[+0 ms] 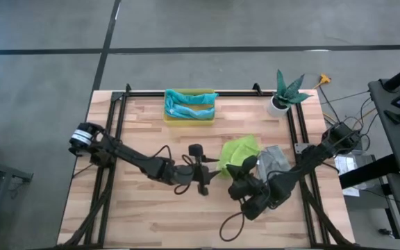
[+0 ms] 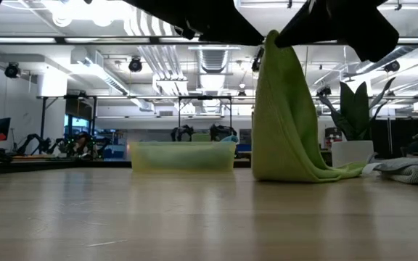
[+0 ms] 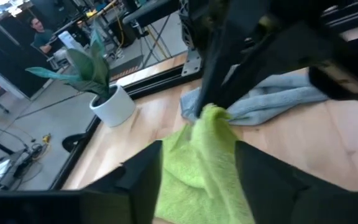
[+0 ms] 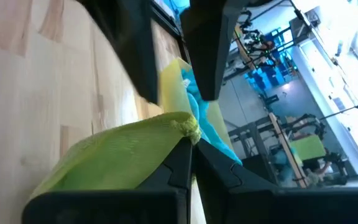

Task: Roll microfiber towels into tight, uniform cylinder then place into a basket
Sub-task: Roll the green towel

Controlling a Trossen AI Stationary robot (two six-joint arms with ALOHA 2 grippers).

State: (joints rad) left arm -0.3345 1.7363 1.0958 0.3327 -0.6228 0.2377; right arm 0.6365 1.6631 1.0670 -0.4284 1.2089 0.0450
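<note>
The lime green towel (image 1: 240, 151) is at the table's middle right, with its top drawn up into a peak (image 2: 271, 43). My right gripper (image 4: 191, 146) is shut on that peak. The towel's lower part (image 2: 303, 170) lies spread on the wood. My left gripper (image 3: 197, 180) is open, level with the towel, one finger on either side of it; I cannot tell if they touch it. A grey towel (image 1: 273, 161) lies crumpled just right of the green one. The yellow basket (image 1: 189, 114) at the far middle holds teal and light blue towels (image 1: 186, 104). My right gripper pinches a bunched corner of the green towel (image 4: 188, 124) between its two fingertips, coming nearly level from the table's right side. The cloth hangs down from the fingers in a cone (image 2: 281, 109). Its lower edge rests on the table.
A white plant pot (image 1: 280, 104) stands at the far right corner. A black frame rail (image 1: 186, 93) runs along the far edge behind the basket. Bare wood lies along the near edge (image 1: 151, 222).
</note>
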